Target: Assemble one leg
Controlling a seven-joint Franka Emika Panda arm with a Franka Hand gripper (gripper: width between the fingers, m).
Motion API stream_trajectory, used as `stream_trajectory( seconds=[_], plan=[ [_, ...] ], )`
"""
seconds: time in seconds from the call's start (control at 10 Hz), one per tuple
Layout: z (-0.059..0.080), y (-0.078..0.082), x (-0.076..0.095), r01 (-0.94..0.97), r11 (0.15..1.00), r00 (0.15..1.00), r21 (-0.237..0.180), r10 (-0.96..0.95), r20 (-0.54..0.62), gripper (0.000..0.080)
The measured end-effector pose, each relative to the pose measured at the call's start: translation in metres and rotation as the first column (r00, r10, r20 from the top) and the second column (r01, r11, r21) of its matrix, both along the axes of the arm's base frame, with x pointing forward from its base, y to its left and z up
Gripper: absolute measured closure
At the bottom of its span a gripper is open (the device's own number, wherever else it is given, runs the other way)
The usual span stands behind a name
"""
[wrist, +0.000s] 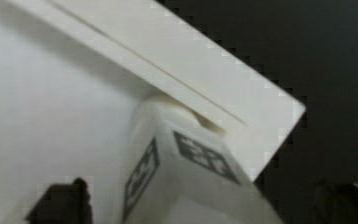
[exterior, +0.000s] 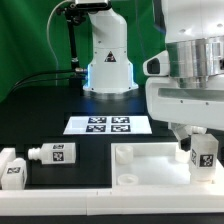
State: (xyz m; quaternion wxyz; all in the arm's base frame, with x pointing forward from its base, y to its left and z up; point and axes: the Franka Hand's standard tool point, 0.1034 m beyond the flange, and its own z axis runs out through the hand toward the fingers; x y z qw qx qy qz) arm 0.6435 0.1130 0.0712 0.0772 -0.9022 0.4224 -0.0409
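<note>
One leg (exterior: 203,153) upright on the near-right corner of the large white panel (exterior: 135,165), at the exterior view's right — gripper (exterior: 201,140) open around its upper part, tag facing the camera. Looks like the seating step: leg kept vertical so the round stub, presumably at the lower end, can meet a corner socket squarely. Cannot tell from the exterior view whether the stub is already in the socket or just resting on it; the leg's base hides that spot.

Seen from the wrist: leg (wrist: 179,165) between the two dark fingertips (wrist: 59,200), tagged faces turned toward the lens, panel edge (wrist: 176,60) running diagonally just beyond it. Appears touching the panel.

Lying on the black table (exterior: 40,110) at the exterior view's left, two more legs: one (exterior: 52,153) on its side with stub pointing left, another (exterior: 12,168) at the frame edge, partly cut off. Left well apart from the panel, probably as stock for later corners. Marker board (exterior: 108,125) flat behind the panel, between it and the arm's base (exterior: 108,60), untouched.

Next move likely calls for a straight press or twist downward; any tilt risks jamming the stub against the socket rim.
</note>
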Motion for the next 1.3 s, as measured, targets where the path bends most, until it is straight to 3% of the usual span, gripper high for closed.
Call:
stream_trajectory(
  seconds=[0.2,0.4,0.5,0.7,0.9,1.0,1.3],
  plan=[
    [0.000,-0.002,0.000,-0.164,0.986,0.986,-0.029,0.164,0.014,0.0151],
    [0.001,-0.007,0.004,-0.554,0.822,0.829,-0.131,0.560,0.010,0.0150],
    [-0.001,-0.005,0.003,-0.632,0.763,0.770,-0.137,0.638,-0.001,0.0150],
    [-0.001,-0.006,0.004,-0.591,0.796,0.802,-0.130,0.597,0.003,0.0150],
    [-0.001,-0.006,0.004,-0.551,0.826,0.832,-0.123,0.555,0.004,0.0469],
    [-0.001,-0.007,0.003,-0.460,0.882,0.887,-0.107,0.463,0.004,0.0515],
    [-0.003,-0.011,0.003,-0.098,0.993,0.995,-0.064,0.098,-0.009,0.0515]
  ],
)
